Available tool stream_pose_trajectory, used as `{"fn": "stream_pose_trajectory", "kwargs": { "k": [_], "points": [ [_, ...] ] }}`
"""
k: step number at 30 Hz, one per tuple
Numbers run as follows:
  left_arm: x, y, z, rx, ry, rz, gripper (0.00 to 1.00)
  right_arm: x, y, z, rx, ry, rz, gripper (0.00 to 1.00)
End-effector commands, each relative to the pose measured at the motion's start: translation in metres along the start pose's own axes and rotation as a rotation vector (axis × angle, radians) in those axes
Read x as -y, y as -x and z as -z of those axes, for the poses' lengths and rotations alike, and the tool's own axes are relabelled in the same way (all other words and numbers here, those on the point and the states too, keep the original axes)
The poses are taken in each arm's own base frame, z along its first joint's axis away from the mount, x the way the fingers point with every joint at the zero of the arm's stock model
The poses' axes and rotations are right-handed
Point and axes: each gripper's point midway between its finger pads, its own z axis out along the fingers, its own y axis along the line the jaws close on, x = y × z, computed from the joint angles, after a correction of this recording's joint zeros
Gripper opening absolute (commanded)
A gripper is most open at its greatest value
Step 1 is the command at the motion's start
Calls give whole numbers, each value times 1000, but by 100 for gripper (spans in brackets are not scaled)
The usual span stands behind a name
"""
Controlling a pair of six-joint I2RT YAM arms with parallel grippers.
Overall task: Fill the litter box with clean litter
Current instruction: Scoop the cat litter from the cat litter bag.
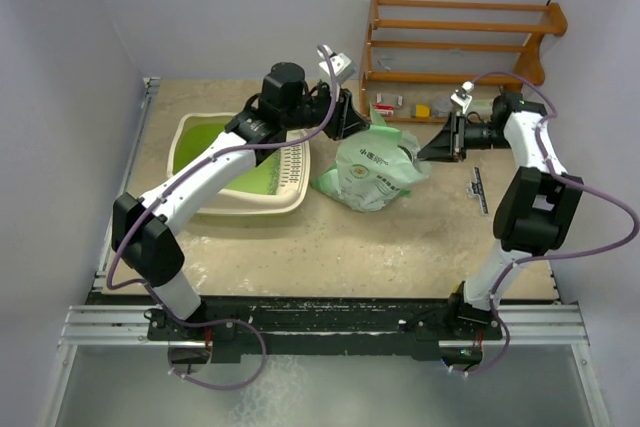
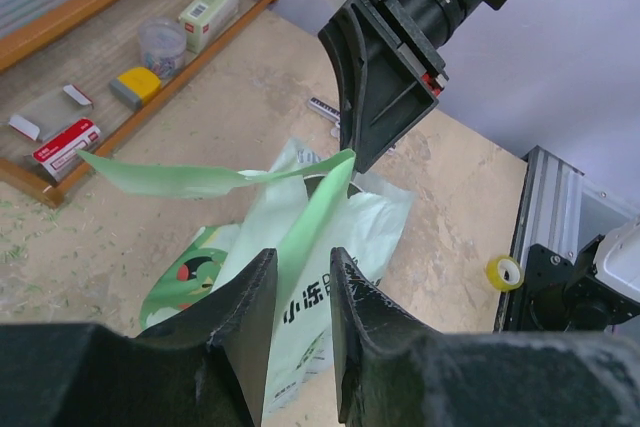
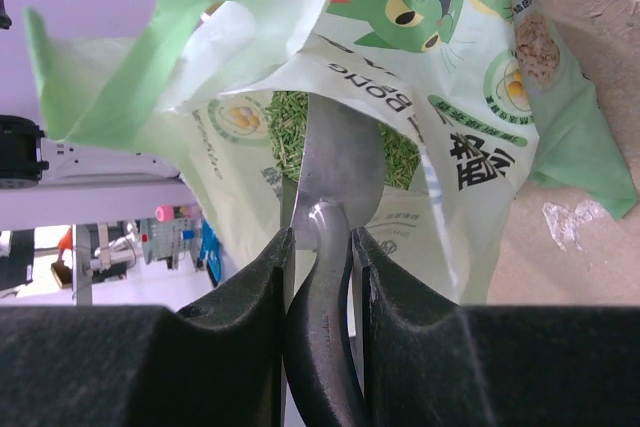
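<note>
Progress: early, I judge; no heap of pellets can be made out in the box; lifting a scoopful, carrying it over and tipping it are all left
Box [image 1: 250, 209]: near the table's [image 1: 400, 247] left edge, toward the far side; cream rim, slotted part on its right, lime-green inside
Bag [image 1: 372, 175]: mid-table, just right of the box; mouth open
Right claw [image 3: 320, 242]: clenched on the scoop [image 3: 340, 162]; blade pushed into the bag
Left claw [image 2: 300, 265]: fingers parted; bag flap passes loosely between them
Litter [image 3: 292, 132]: tiny green pellets, seen inside the bag around the blade
</note>
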Motion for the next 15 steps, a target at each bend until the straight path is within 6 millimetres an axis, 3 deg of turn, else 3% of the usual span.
{"fn": "stream_pose_trajectory", "kwargs": {
  "k": [1, 9, 15],
  "points": [
    [8, 34, 21, 90, 30, -76, 25, -38, 8, 22, 56, 28, 30, 0],
    [20, 61, 40, 148, 41, -120, 25, -39, 7, 43, 92, -12, 20, 0],
    [24, 69, 50, 161, 54, -145, 25, -42, 6, 62, 130, -30, 13, 0]
  ]
}}
